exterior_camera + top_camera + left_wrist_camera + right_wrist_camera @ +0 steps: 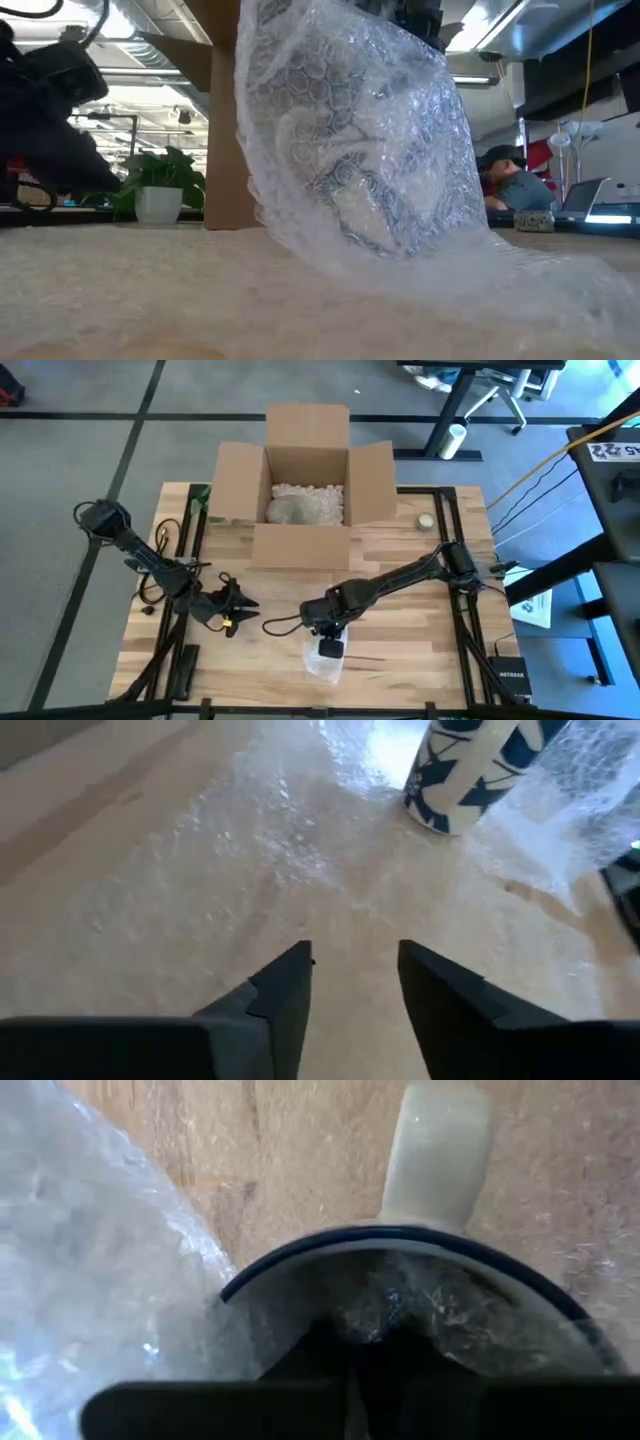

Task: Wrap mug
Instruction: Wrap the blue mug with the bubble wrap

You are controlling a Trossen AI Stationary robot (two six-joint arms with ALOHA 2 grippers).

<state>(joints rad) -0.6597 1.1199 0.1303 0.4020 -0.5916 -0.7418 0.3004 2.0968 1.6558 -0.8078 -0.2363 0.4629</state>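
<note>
Wooden table [400,630] planks fill my overhead feed, with an open cardboard box [306,470] of packing peanuts at the far edge and grey office floor around. From here I see the mug [470,765], white with a dark blue pattern, standing upright on a sheet of bubble wrap [360,150] near the front middle of the table. My right gripper [329,643] is directly over it; its wrist camera looks straight down at the mug's blue rim and pale handle, and the dark fingers dip into the mouth of the mug with bubble wrap bunched there, so they look pinched together on the wrap. At table level the wrap rises as a tall crinkled hump hiding the mug, its skirt spreading over the wood. My left gripper [352,982] waits to the left of the mug, low over the table and clear of the wrap, its fingers [285,990] spread apart with nothing between them. Across the room a person sits at a desk beside a laptop, and a potted plant [160,185] stands farther left.
</note>
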